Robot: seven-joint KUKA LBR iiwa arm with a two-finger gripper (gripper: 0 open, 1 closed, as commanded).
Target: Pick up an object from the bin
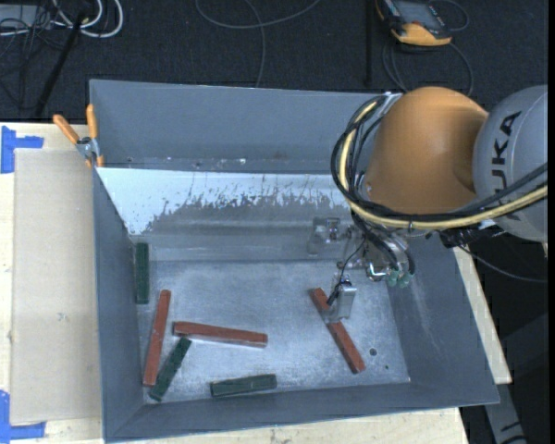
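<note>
My gripper (340, 302) hangs low over the right part of the bin floor, under the arm's orange cover. Its tip is right at the upper end of a reddish-brown flat stick (345, 345), which lies slanted from upper left to lower right. I cannot see whether the tip touches the stick. Nothing shows in the gripper's hold.
To the left lie a long reddish-brown stick (219, 334), an upright reddish-brown stick (156, 338) and dark green sticks (141, 272) (169, 366) (243, 387). The bin's sloping right wall is close beside the gripper.
</note>
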